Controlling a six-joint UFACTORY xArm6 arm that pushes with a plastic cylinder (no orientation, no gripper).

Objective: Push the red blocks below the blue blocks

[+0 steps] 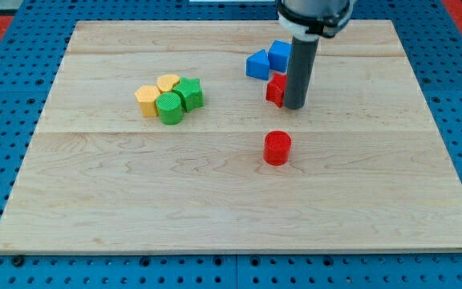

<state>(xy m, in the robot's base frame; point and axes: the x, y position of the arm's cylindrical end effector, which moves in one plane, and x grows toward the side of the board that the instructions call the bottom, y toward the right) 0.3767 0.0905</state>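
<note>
Red blocks: you have two. A red cylinder (277, 148) stands alone toward the view's bottom of the middle of the surface (215, 217), well below the blue pair. A second red block (275, 89), shape hard to tell because the rod hides half of it, sits just under the blue ones.
Blue blocks: a blue triangular block (257, 64) and a blue cube-like block (279, 54) touch each other near the view's top, right of centre.
My tip: my tip (295, 106) rests against the hidden red block's right side, at its lower edge.
Fingers: you have none on this rig, only the rod, so apart or together does not apply.
Progress: by my judgement both reds already lie below the blues; the upper one is very close to them.
Risk one: if you push toward the view's top or left from here, the near red block would likely ride into the blue pair and shove them out of place.
Risk two: an off-centre push could spin that red block off my tip.
Bystanders: two yellow blocks (148, 99) and two green blocks (169, 107) cluster at the view's left, well apart.
Writing: no brand, label or text is readable.
</note>
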